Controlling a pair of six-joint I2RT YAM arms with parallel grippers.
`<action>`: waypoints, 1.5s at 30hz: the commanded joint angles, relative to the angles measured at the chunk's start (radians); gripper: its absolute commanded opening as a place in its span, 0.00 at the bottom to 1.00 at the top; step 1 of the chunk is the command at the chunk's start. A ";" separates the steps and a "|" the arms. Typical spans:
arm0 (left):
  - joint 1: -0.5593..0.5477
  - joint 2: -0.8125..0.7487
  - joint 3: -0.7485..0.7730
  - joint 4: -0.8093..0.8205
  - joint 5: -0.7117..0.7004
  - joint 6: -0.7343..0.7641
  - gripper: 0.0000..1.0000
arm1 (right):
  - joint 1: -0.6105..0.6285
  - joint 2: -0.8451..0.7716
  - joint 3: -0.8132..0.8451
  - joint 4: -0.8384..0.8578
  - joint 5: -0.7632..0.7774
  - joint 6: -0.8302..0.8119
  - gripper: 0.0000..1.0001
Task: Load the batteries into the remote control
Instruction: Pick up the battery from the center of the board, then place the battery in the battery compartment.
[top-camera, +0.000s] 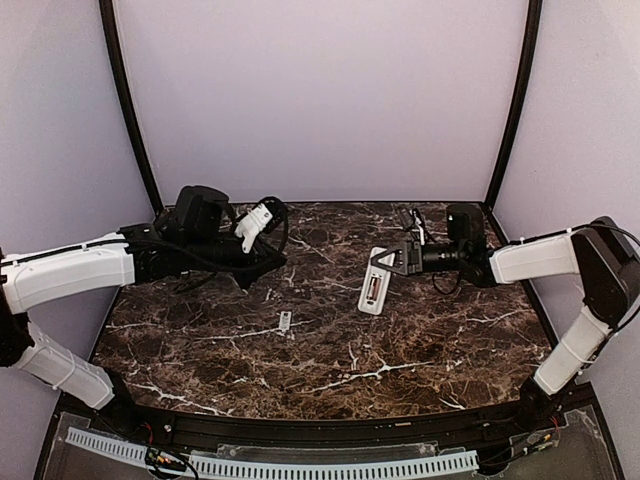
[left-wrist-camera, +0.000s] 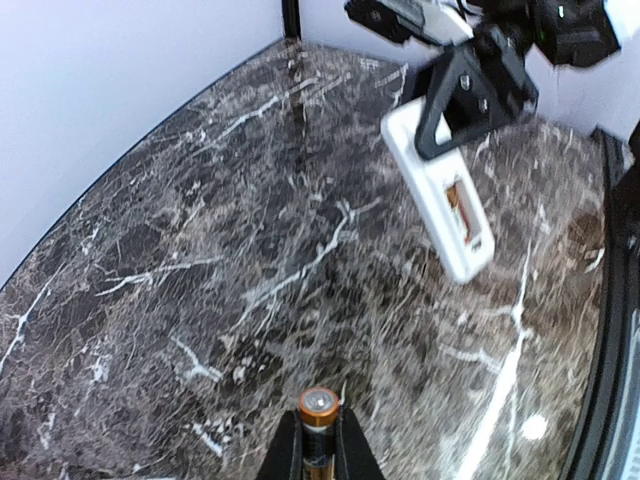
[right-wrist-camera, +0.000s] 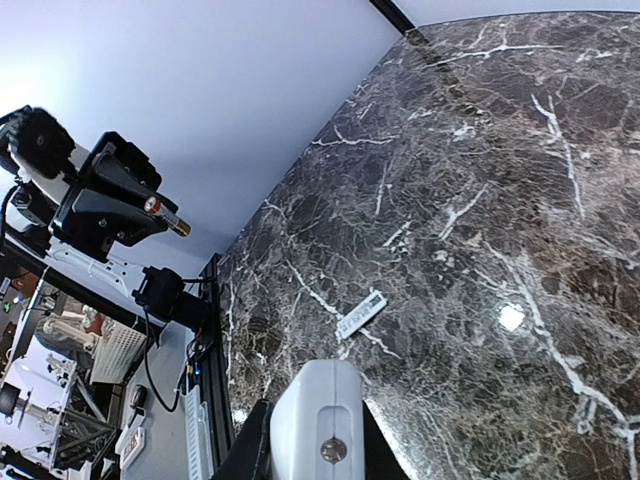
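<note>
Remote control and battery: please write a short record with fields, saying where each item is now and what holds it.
remote control: gripped at one end by right jaws, recess side up
battery: clamped in left jaws, copper end outward
small flat white piece: lying on the table, apart from both jaws

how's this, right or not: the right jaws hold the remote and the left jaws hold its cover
Not right. The left wrist view shows the left jaws hold a battery, not the cover, which lies on the table. The right jaws do hold the remote.
</note>
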 joint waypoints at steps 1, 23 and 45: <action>-0.040 0.008 -0.045 0.219 0.022 -0.330 0.00 | 0.048 0.022 -0.002 0.151 0.017 0.134 0.00; -0.327 0.244 -0.077 0.568 -0.368 -0.443 0.00 | 0.167 0.137 -0.071 0.576 0.080 0.508 0.00; -0.376 0.314 0.002 0.584 -0.396 -0.428 0.00 | 0.171 0.126 -0.109 0.623 0.129 0.552 0.00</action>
